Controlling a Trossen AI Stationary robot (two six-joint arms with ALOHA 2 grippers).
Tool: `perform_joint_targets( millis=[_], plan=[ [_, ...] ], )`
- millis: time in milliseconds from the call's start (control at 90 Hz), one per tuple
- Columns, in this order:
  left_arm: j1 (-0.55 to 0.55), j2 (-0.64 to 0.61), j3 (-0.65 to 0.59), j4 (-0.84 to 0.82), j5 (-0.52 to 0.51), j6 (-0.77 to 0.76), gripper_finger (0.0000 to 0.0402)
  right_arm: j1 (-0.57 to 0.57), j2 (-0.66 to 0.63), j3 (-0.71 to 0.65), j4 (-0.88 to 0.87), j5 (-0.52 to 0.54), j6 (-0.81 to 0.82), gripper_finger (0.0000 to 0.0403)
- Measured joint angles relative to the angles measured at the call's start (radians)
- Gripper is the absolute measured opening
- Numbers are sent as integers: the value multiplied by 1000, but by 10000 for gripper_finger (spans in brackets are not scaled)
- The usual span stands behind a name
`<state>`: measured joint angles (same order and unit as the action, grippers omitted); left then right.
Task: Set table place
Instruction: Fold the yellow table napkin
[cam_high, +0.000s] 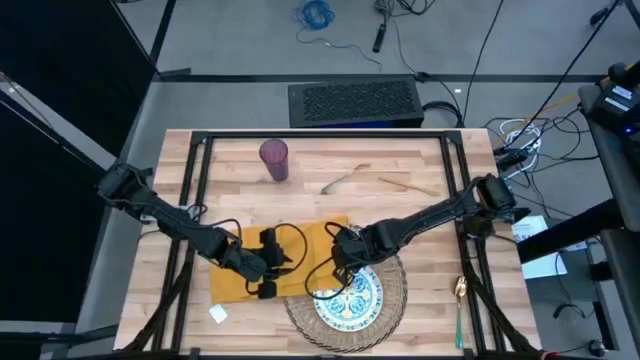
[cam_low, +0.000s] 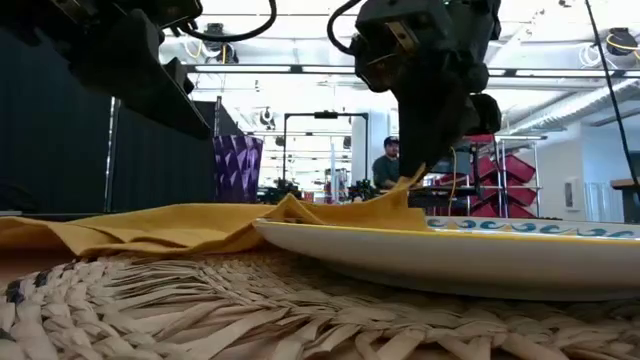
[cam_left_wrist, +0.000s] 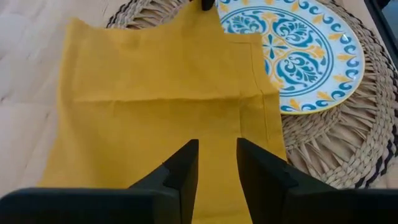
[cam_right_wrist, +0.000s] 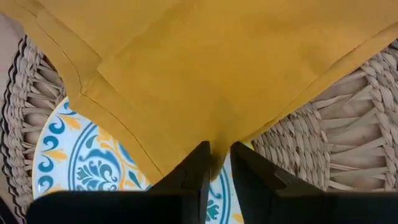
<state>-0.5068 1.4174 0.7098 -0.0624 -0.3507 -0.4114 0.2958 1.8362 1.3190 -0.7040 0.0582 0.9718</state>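
Note:
A yellow napkin (cam_high: 250, 262) lies on the table (cam_high: 420, 165), its right part draped over the patterned plate (cam_high: 352, 298). The plate rests on the woven mat (cam_high: 392, 285). My right gripper (cam_right_wrist: 219, 155) is shut on the napkin above the plate's rim. My left gripper (cam_left_wrist: 217, 155) stands open low over the napkin's middle (cam_left_wrist: 155, 112); whether its tips touch the cloth cannot be told. The purple tumbler (cam_high: 274, 160) stands upright at the far side. Gold cutlery (cam_high: 350, 181) lies beyond the napkin, and a teal-handled spoon (cam_high: 459, 312) lies near the right edge. My right gripper pinches a hemmed corner of the napkin (cam_right_wrist: 186, 149) between its two fingers, coming from above and pointing down. The cloth rises to a small peak (cam_low: 410, 188) at the fingers. The rest stays slack on the plate's rim (cam_low: 330, 235) and the table.
The table's black frame bars (cam_high: 200, 170) run along the left, right and far sides of the working area. A small white tag (cam_high: 218, 313) lies near the front left. Bare wood shows between the tumbler and the napkin.

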Motion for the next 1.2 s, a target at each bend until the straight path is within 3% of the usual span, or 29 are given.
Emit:
perform_joint_targets(
  millis=[156, 1200],
  plan=[
    [0, 0, 0, 0, 0, 0, 93, 0, 0, 0, 0, -7, -11, 5],
    [0, 0, 0, -2, 6, 0, 93, 113, -49, -1, 30, -38, 124, 0]
  ],
)
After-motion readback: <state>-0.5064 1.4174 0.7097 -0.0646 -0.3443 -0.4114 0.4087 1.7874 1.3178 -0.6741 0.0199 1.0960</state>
